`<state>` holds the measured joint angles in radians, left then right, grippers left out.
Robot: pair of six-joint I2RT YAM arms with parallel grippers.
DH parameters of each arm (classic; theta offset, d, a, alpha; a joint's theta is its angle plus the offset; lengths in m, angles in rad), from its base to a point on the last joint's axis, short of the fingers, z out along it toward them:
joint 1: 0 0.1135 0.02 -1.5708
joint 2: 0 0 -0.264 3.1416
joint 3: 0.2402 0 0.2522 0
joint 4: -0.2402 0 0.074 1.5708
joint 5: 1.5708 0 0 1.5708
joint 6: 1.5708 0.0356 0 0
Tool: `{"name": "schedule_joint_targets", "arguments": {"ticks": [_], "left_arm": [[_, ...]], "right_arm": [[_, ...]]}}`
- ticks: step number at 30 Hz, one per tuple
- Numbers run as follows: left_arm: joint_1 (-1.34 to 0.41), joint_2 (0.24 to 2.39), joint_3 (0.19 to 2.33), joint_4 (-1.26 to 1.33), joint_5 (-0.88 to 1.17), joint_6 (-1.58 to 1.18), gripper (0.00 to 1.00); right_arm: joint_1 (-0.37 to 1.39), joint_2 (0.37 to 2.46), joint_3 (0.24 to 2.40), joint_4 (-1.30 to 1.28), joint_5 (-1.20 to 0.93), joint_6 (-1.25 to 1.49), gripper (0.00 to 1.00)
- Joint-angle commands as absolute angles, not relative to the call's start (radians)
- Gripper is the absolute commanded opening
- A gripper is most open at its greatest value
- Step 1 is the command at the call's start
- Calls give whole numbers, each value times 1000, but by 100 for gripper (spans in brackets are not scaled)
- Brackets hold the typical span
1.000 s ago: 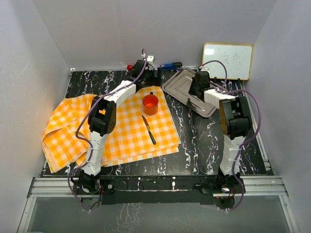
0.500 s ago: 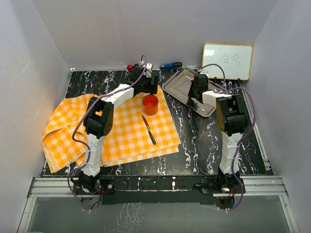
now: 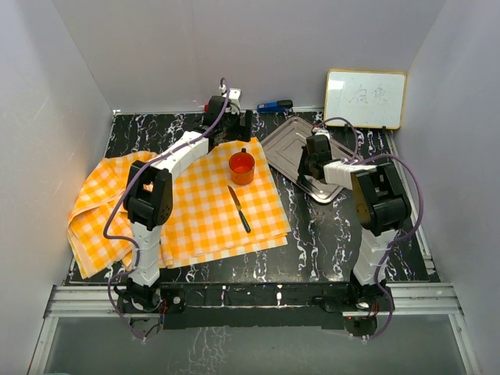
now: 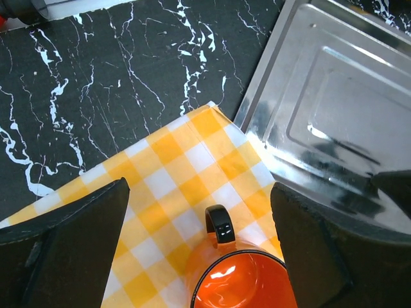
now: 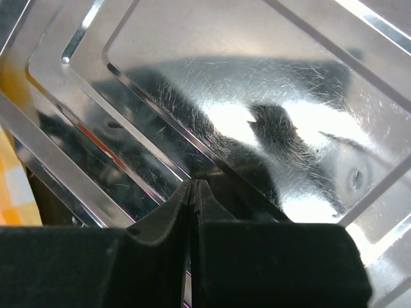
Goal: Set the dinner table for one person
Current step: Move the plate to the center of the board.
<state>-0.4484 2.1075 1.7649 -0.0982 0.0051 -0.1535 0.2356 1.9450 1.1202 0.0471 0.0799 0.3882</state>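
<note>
An orange mug (image 3: 241,166) (image 4: 239,280) with a black handle stands upright on the orange-and-white checked cloth (image 3: 187,211) (image 4: 173,167). A dark knife (image 3: 239,208) lies on the cloth just in front of it. My left gripper (image 3: 233,125) (image 4: 192,256) hovers open behind and above the mug, its fingers wide to either side and not touching it. My right gripper (image 3: 312,162) (image 5: 194,184) is shut, its tips pressed down inside the steel tray (image 3: 293,144) (image 5: 257,77). The cloth and the tray rest on the dinner table (image 3: 312,242) (image 4: 96,83).
A small whiteboard (image 3: 366,98) leans on the back wall at the right. A blue object (image 3: 273,105) and a small red one (image 3: 208,108) lie at the table's back edge. Grey walls close in both sides.
My left gripper has risen and drawn back from the mug, staying open. My right gripper has pulled the tray leftward and nearer, toward the cloth.
</note>
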Motion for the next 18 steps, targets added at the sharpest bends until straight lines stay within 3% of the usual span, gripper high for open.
{"name": "schedule_joint_targets", "arguments": {"ticks": [1,13,15,18], "left_arm": [[-449,2078,1756,-87,29,-162,91],[-449,2224,1834,92,355,-190,91],[-449,2269,1867,155,467,-201,91],[-446,2365,1976,209,672,-243,91]], "right_arm": [[279,1914,1036,-165,40,408,0],[312,1810,1019,-233,191,431,1],[313,1805,1052,-257,214,430,9],[313,1789,1099,-287,230,420,14]]}}
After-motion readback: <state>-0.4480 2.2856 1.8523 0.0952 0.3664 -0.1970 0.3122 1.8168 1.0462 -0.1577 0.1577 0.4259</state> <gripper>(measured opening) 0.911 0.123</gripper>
